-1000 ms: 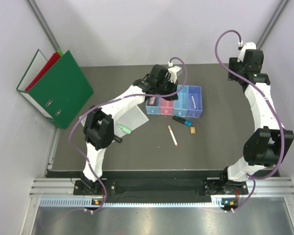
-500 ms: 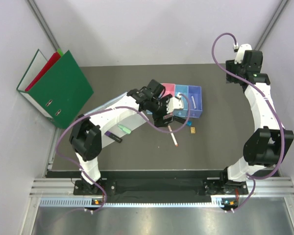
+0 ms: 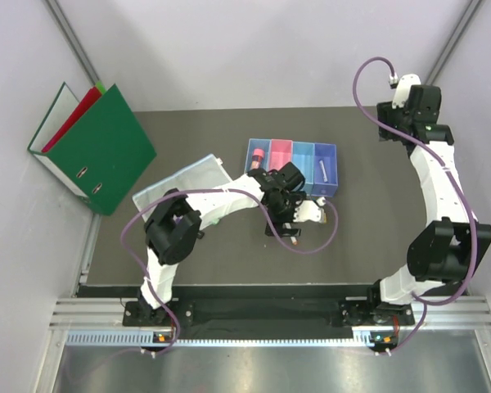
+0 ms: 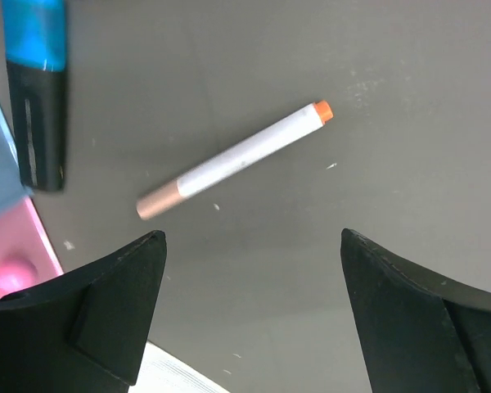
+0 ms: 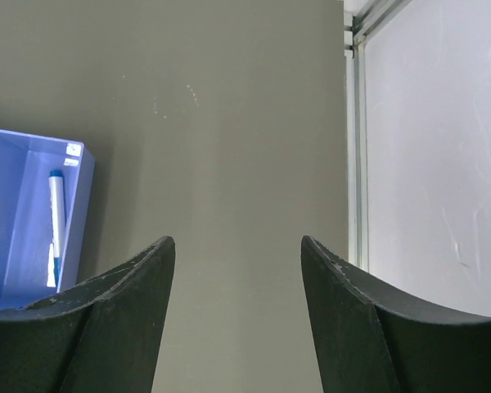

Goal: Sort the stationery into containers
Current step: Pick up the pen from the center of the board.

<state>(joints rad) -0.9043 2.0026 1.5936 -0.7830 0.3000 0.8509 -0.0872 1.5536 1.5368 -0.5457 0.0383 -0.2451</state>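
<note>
The containers stand in a row at mid-table. The light blue one holds a pink-capped glue stick. The purple one holds a white and blue pen. My left gripper hovers in front of the row, open and empty. Just beyond its fingertips a white pen with an orange tip lies on the mat. A blue and black marker lies beside a pink bin's corner. My right gripper is raised at the far right, open and empty.
Green and red ring binders lean against the left wall. A clear document sleeve lies left of the bins, partly under my left arm. The table's metal rail and the right wall run beside my right gripper.
My left arm has swung from above the bins down to the mat in front of them, and its gripper has gone from shut to open. The right arm has barely moved.
</note>
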